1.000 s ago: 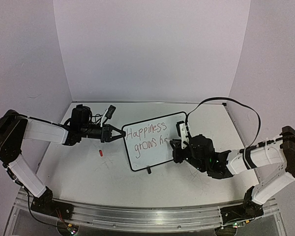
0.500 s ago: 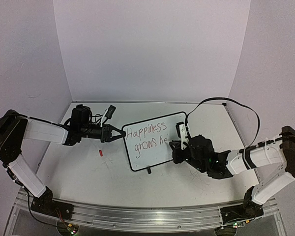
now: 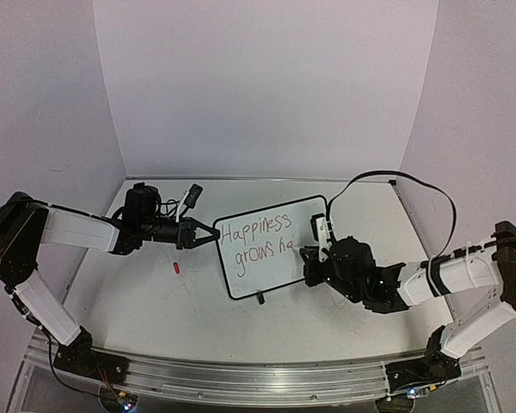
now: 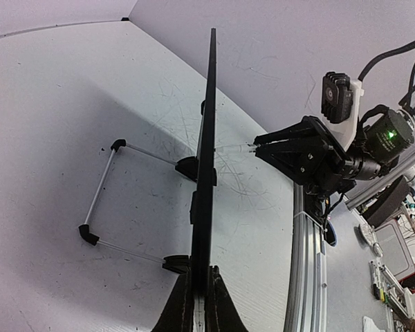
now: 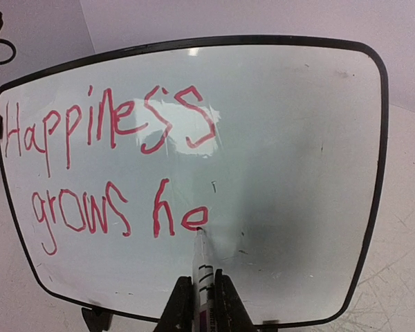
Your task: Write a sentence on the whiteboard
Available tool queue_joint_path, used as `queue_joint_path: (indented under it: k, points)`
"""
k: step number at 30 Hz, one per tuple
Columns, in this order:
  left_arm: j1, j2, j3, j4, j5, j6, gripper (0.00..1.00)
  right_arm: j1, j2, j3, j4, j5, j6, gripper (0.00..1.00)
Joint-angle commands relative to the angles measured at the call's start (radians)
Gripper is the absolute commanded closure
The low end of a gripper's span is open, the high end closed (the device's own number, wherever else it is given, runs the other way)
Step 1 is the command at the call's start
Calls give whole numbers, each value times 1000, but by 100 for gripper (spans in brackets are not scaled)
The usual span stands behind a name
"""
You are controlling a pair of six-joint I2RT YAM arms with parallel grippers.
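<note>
The whiteboard (image 3: 279, 268) stands tilted on the table, black-framed, and appears edge-on in the left wrist view (image 4: 206, 138). Its sentence (image 5: 111, 124) in red reads "Happiness" over "grows he". My left gripper (image 3: 213, 237) is shut on the board's left edge, one finger on each face (image 4: 199, 277). A white marker (image 5: 202, 263) sits in my right gripper (image 5: 200, 278), which is shut on it. The marker's tip touches the board at the lower right of the "e". In the top view that gripper (image 3: 308, 255) is at the board's right half.
A small red marker cap (image 3: 176, 268) lies on the table left of the board. The board's wire stand (image 4: 100, 194) and black feet (image 4: 187, 167) reach out behind it. A metal rail (image 3: 241, 379) runs along the near table edge. Purple walls close in three sides.
The red "e" after the "h" has been drawn on the second line. The right gripper with the marker shifted slightly right. The left arm and board stayed still.
</note>
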Motion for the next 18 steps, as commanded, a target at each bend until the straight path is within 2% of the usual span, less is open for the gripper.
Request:
queue_joint_path:
  k: [1,7,18]
  points:
    - [-7,10,28,-51,0,33,100,-8,-55,-9,-29,74,-4,100]
    - [-7,9,29,-51,1,33,100,-20,-159,-85,75,-40,-74,100]
    - [-7,10,31,-51,1,32,100,-48,-94,-43,107,-63,-102,100]
